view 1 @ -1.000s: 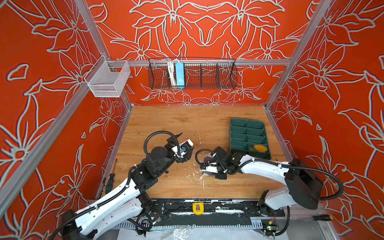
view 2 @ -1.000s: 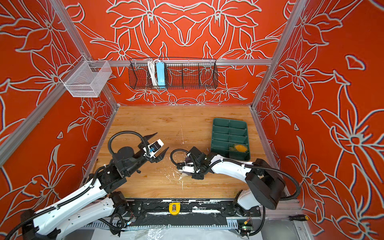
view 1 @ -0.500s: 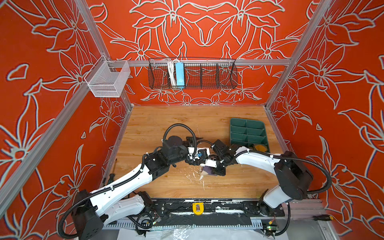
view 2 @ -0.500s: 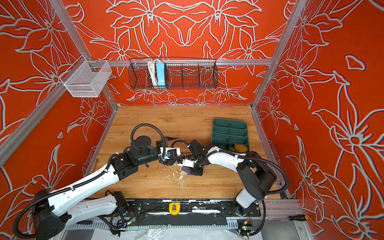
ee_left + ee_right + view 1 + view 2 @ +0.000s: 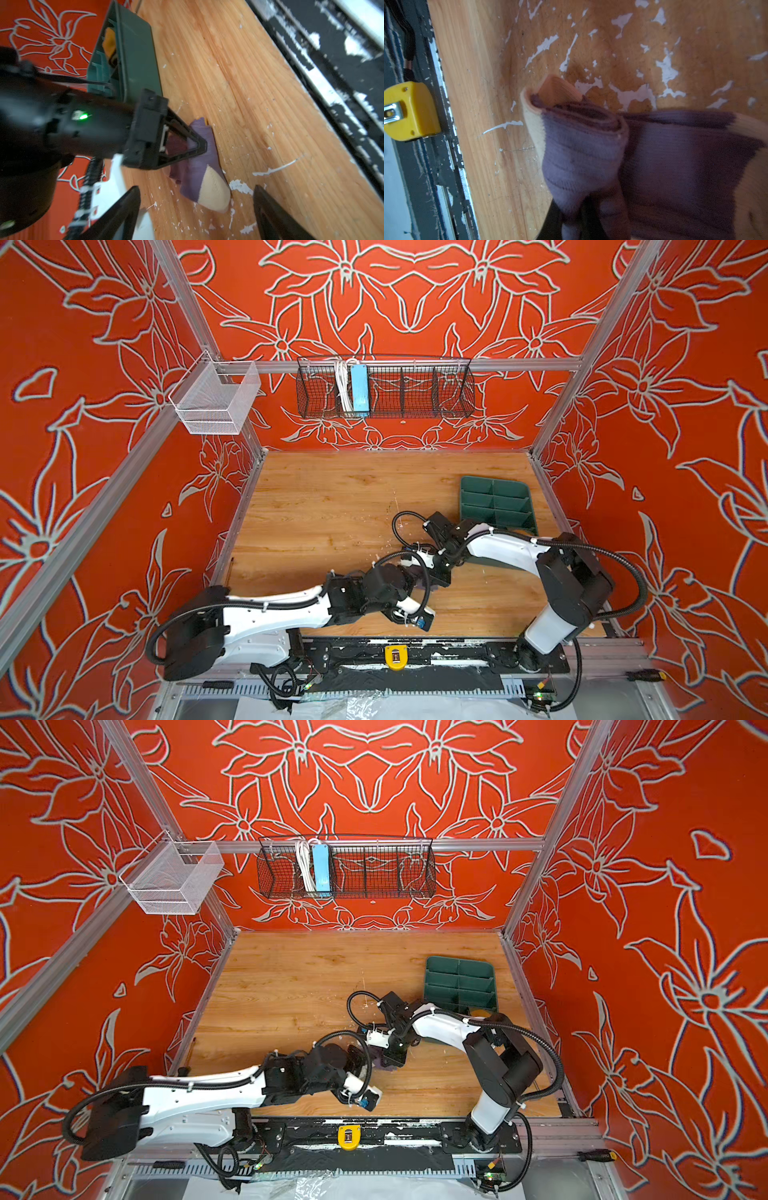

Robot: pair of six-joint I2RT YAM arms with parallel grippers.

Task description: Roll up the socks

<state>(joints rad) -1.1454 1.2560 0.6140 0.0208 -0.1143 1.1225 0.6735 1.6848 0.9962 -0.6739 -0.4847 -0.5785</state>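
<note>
clamping the purple sock point(image 5: 581, 155) in the right end effector point(image 5: 202, 145), partly rolled, ribbed, beige toe sticking out, down on the tabletop point(image 5: 249, 83) near the green tray point(image 5: 137, 62). holding the left end effector point(image 5: 195, 187) spread wide just beside that toe.

Ribbed cloth sock point(image 5: 581, 149) is lying on scuffed, flaking wood table point(image 5: 249, 83); smooth plastic tray point(image 5: 137, 58) is sitting at two o'clock.

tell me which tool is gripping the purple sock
The right tool, shut on the purple sock; the left tool stands open beside it, holding nothing.
</note>
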